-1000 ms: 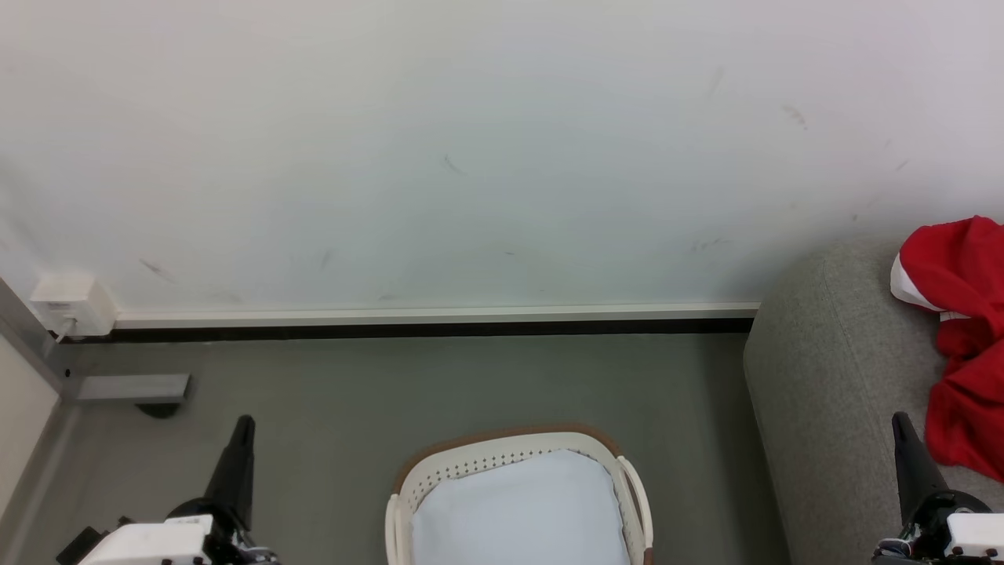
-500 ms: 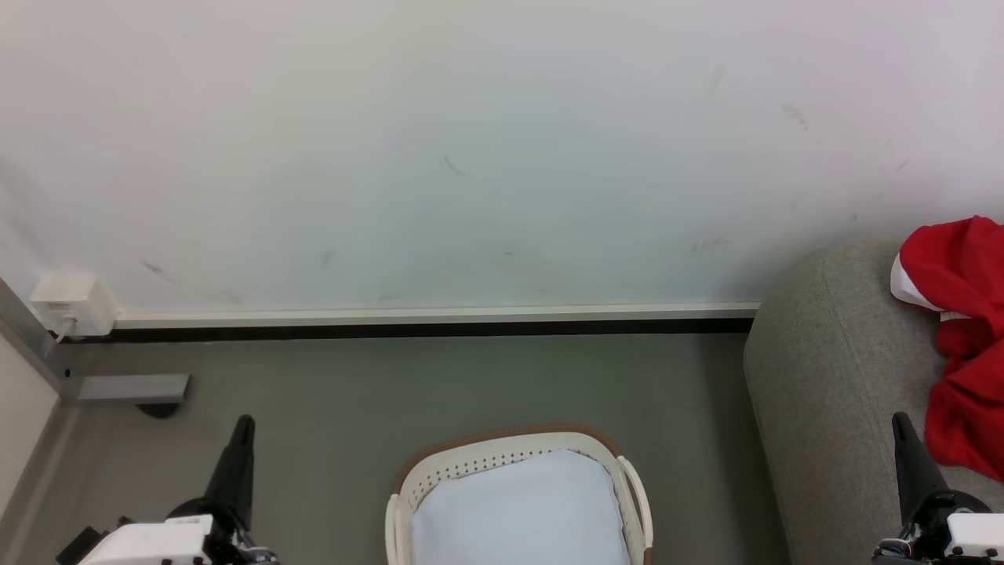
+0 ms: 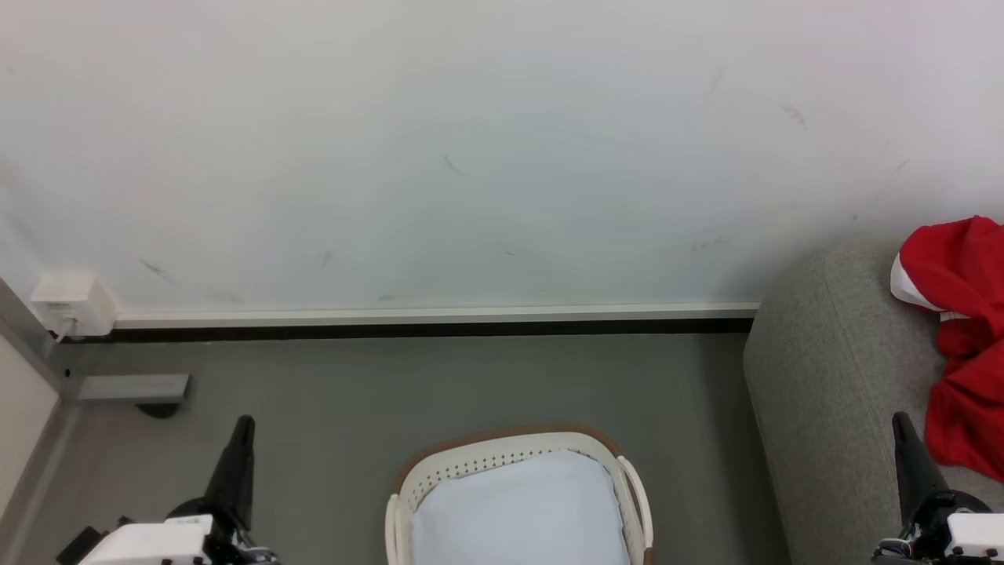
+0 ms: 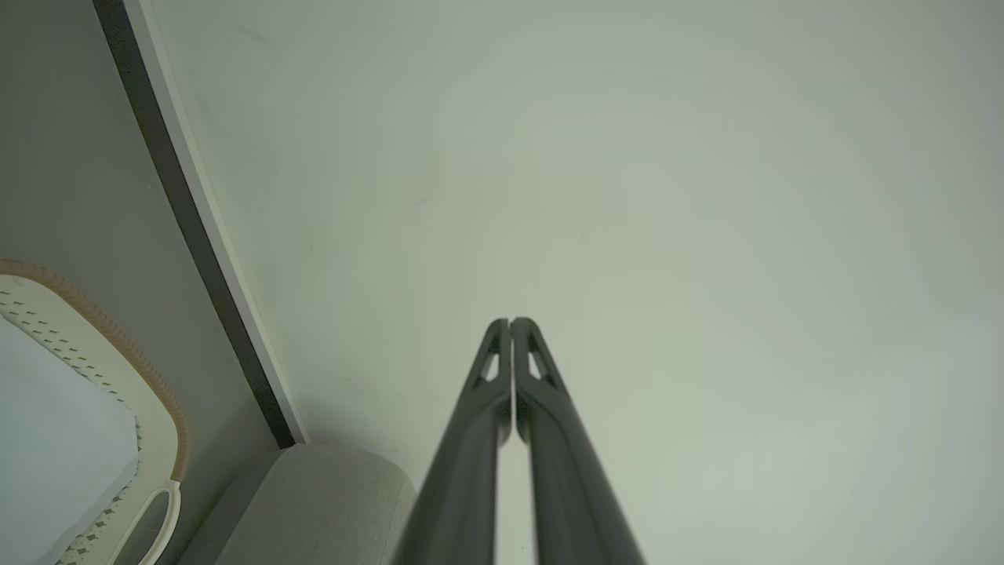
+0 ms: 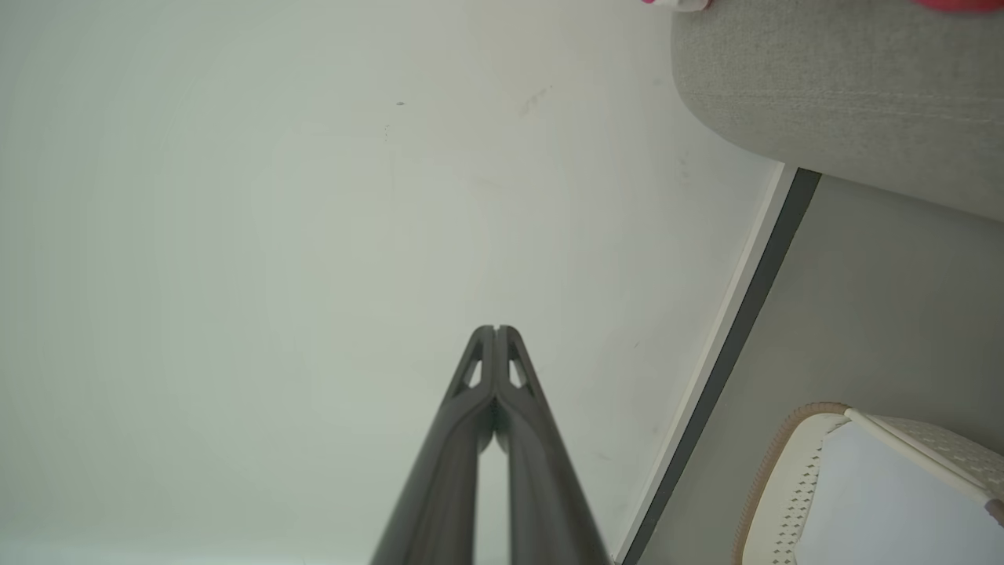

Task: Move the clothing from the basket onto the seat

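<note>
- Head view: the red clothing (image 3: 969, 353) lies on the grey seat (image 3: 831, 377) at the right; the basket (image 3: 502, 453) stands on the floor (image 3: 392, 384) near it, its pale bottom showing.
- Left wrist view: the left hand (image 4: 511, 323) has its fingers pressed together, before the white wall (image 4: 706, 196).
- Right wrist view: the right hand (image 5: 495, 329) is pressed together too.

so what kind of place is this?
Probably a home-style test room: grey upholstered seat with red clothing on it, a laundry basket on the grey floor, a scuffed white wall with skirting.
</note>
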You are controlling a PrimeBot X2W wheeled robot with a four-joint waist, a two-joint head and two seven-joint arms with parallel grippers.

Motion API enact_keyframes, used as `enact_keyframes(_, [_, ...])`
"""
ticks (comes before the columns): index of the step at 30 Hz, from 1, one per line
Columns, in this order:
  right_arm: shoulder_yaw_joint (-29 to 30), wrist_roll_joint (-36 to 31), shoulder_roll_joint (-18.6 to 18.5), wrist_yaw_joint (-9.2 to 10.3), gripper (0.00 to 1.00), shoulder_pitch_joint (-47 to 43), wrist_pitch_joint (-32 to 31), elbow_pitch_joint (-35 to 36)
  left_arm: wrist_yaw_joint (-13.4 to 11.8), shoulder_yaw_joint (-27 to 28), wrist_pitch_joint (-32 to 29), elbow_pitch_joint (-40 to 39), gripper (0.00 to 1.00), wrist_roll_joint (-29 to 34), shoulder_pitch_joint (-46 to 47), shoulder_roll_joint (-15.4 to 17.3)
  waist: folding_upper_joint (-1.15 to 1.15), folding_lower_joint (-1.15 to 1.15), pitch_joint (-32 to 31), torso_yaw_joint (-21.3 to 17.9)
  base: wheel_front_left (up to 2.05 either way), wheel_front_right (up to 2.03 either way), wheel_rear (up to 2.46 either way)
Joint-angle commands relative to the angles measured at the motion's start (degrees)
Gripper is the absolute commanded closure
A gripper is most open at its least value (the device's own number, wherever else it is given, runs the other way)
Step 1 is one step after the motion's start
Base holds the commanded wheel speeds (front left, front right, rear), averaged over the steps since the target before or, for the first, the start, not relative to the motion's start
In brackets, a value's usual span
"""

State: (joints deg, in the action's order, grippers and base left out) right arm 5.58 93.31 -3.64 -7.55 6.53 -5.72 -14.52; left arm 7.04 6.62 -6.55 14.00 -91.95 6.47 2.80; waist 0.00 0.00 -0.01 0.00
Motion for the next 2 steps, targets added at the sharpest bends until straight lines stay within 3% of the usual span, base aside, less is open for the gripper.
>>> enact_keyframes(1, [0.1,-0.1,0.0,0.12,1.0,0.3,-0.2,0.2,0.2,0.1,-0.3,0.0,1.0,-0.7,0.4,0.1,0.0,0.0,0.0,0.0,0.0,0.0,0.0])
enact_keyframes(2, [0.1,-0.1,0.0,0.12,1.0,0.3,-0.2,0.2,0.2,0.1,-0.3,0.0,1.0,-0.7,0.4,0.1,0.0,0.0,0.0,0.0,0.0,0.0,0.0])
